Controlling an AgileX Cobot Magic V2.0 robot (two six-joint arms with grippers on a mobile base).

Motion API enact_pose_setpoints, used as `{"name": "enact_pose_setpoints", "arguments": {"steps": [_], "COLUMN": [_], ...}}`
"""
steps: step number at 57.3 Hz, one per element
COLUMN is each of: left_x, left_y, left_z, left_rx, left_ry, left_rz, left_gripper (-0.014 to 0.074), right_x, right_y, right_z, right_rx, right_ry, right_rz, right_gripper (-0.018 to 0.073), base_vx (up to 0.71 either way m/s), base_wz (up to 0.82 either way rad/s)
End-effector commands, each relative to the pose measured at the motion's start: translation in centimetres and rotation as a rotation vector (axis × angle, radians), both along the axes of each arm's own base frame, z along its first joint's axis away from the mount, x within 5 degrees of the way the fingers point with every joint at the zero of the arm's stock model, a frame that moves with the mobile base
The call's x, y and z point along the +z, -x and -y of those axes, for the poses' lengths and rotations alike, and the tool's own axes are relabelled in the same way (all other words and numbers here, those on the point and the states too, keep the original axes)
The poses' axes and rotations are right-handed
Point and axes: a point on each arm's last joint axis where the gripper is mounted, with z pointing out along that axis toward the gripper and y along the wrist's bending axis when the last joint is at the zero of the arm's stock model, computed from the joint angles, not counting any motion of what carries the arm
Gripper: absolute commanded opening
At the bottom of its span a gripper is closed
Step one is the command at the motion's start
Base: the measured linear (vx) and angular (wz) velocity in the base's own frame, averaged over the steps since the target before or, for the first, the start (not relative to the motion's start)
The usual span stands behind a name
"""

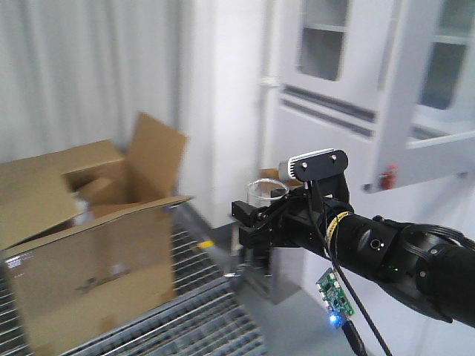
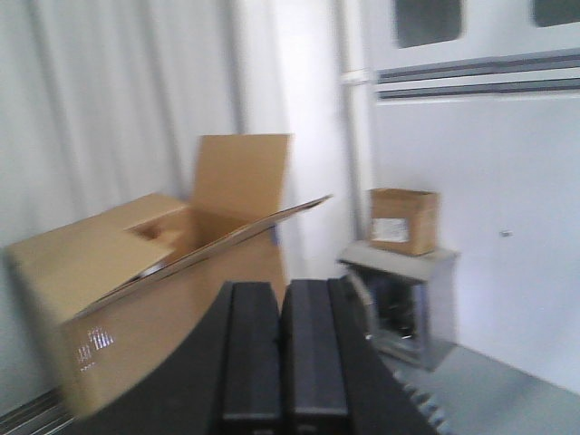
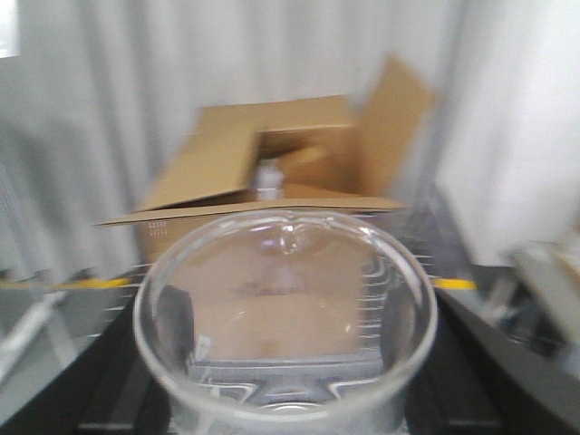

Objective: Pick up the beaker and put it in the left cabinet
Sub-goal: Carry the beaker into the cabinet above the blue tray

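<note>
Right gripper (image 1: 258, 215) is clamped on the beaker (image 1: 266, 190), upright in mid-air. An open cardboard box (image 1: 89, 245) on the wire rack (image 1: 200, 315) is well beyond it, and the glass-doored cabinet (image 1: 386, 89) is behind and higher. My left gripper (image 2: 282, 349) is pinched closed and empty, facing a small carton (image 2: 403, 220) on a grey metal box (image 2: 403, 304).

Front view wide, wrist views low, sharing cardboard box (image 1: 89, 252)
</note>
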Motion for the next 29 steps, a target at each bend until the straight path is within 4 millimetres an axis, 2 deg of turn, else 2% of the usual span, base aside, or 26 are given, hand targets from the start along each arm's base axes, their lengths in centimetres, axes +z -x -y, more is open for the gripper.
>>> {"name": "enact_pose_setpoints", "arguments": {"steps": [1, 29], "left_x": [0.34, 0.34], "left_y": [0.16, 0.16], "left_z": [0.02, 0.02], "left_rx": [-0.005, -0.005], "left_ry": [0.017, 0.017], "left_rz": [0.086, 0.086], "left_gripper": [0.0001, 0.0001], "right_x": [3.14, 3.13], "right_y": [0.72, 0.72], "right_z": [0.10, 0.10], "right_rx": [0.034, 0.034], "right_ry": [-0.074, -0.074], "right_rz": [0.101, 0.101], "right_gripper": [-0.0001, -0.0001], "base_vx": [0.37, 0.32], "base_wz": [-0.88, -0.88]}}
